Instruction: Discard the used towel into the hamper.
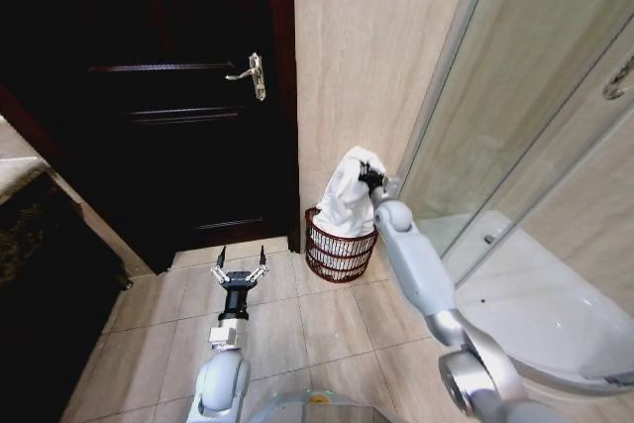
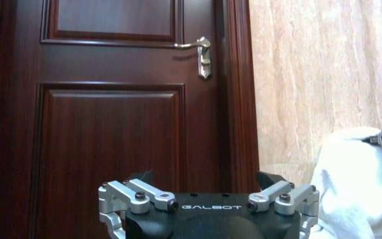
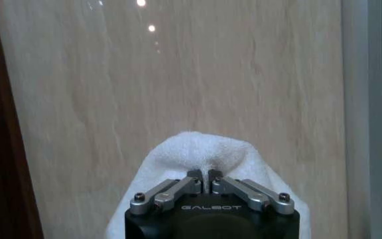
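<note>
My right gripper [image 1: 370, 179] pinches the white towel [image 1: 349, 203], hanging lengthwise straight down into the red-brown wire hamper [image 1: 337, 254]; left gripper [image 1: 239, 268] spread wide.

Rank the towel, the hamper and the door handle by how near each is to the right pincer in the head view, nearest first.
1. Towel: pinched in the right pincer, hanging below it.
2. Hamper: on the floor under the towel, by the wall.
3. Door handle: up on the dark door, to the left.
</note>
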You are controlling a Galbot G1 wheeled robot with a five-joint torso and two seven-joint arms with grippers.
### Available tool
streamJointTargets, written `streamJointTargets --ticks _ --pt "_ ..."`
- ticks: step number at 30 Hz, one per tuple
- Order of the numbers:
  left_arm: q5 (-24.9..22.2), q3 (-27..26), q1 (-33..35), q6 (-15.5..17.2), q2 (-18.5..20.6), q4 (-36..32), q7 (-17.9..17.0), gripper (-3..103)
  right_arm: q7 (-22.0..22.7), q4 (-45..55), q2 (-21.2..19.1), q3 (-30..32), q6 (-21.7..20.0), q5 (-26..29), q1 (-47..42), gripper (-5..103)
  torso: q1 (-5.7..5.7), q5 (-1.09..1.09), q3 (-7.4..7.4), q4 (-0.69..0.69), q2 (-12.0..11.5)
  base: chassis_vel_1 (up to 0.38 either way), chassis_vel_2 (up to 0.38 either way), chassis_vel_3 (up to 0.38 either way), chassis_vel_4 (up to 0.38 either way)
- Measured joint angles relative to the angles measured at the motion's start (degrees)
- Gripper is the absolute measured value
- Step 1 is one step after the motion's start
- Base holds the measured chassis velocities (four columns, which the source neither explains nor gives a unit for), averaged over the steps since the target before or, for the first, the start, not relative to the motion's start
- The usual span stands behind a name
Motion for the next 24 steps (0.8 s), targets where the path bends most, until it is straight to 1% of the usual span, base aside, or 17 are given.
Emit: streamJointTargets --ticks 3,6,8,9,12,13,15,16,17,18,21,22,23,24 --pt "-0.5 -0.16 0.19 -0.01 0.06 0.04 0.0 100 -0.3 -1.63 1.05 0.89 0.42 -1.25 -0.43 4 -0.34 0.0 -0.52 0.01 -0.85 0.0 0.0 0.0 0.0" --pt "-0.84 -0.31 0.34 0.0 0.36 0.04 -0.01 100 -0.26 -1.38 1.24 1.2 0.13 -1.73 -1.35 4 -0.55 -0.01 -0.89 0.0 -1.43 0.0 0.0 0.0 0.0" --pt "-1.04 -0.43 0.36 0.0 0.5 0.12 -0.01 100 0.11 0.08 0.8 1.34 -1.4 -1.79 -2.95 4 -0.82 0.0 -1.23 0.01 -2.04 0.0 0.0 0.0 0.0" --pt "-1.04 -0.43 0.36 0.0 0.5 0.12 -0.01 100 0.11 0.08 0.8 1.34 -1.4 -1.79 -2.95 4 -0.82 0.0 -1.23 0.01 -2.04 0.0 0.0 0.0 0.0" --pt "-1.54 -0.54 0.01 -0.16 0.75 0.37 -0.21 100 1.59 3.73 -1.04 1.4 -6.27 -1.4 -6.04 4 -1.17 0.0 -1.7 -0.01 -2.89 0.0 0.0 0.0 0.0" --pt "-1.54 -0.54 0.01 -0.16 0.75 0.37 -0.21 100 1.59 3.73 -1.04 1.4 -6.27 -1.4 -6.04 4 -1.17 0.0 -1.7 -0.01 -2.89 0.0 0.0 0.0 0.0" --pt "-1.92 -0.61 -0.2 0.17 1.05 0.36 -0.35 100 2.86 7.0 -2.62 1.26 -11.29 -0.97 -7.6 4 -1.29 0.01 -1.79 -0.03 -3.1 0.0 0.0 0.0 0.0" --pt "-2.24 -0.62 -0.3 0.52 1.31 0.29 -0.41 100 3.11 9.06 -3.69 1.24 -15.63 0.14 -8.1 4 -1.33 -0.01 -1.81 -0.03 -3.14 0.0 0.0 0.0 0.0" --pt "-2.47 -0.64 -0.4 0.79 1.5 0.21 -0.43 100 3.11 10.31 -4.51 1.19 -18.78 1.14 -8.16 4 -1.35 0.0 -1.82 -0.03 -3.15 0.0 0.0 0.0 0.0" --pt "-2.47 -0.64 -0.4 0.79 1.5 0.21 -0.43 100 3.11 10.31 -4.51 1.19 -18.78 1.14 -8.16 4 -1.35 0.0 -1.82 -0.03 -3.15 0.0 0.0 0.0 0.0" --pt "-3.14 -0.82 -0.54 1.62 1.62 -0.13 -0.44 100 4.25 12.17 -6.32 0.57 -25.31 4.03 -5.92 4 -1.35 0.01 -1.8 0.0 -3.15 0.0 0.0 0.0 0.0" --pt "-3.14 -0.82 -0.54 1.62 1.62 -0.13 -0.44 100 4.25 12.17 -6.32 0.57 -25.31 4.03 -5.92 4 -1.35 0.01 -1.8 0.0 -3.15 0.0 0.0 0.0 0.0" --pt "-3.51 -0.89 -0.49 1.87 1.7 -0.25 -0.44 100 5.6 13.16 -7.0 0.23 -27.76 6.65 -4.91 4 -1.34 0.0 -1.78 0.0 -3.15 0.0 0.0 0.0 0.0" --pt "-3.91 -0.99 -0.44 2.01 1.8 -0.33 -0.44 100 7.36 14.37 -7.76 -0.19 -30.36 10.64 -3.99 4 -1.33 -0.01 -1.77 0.0 -3.13 0.0 0.0 0.0 0.0"
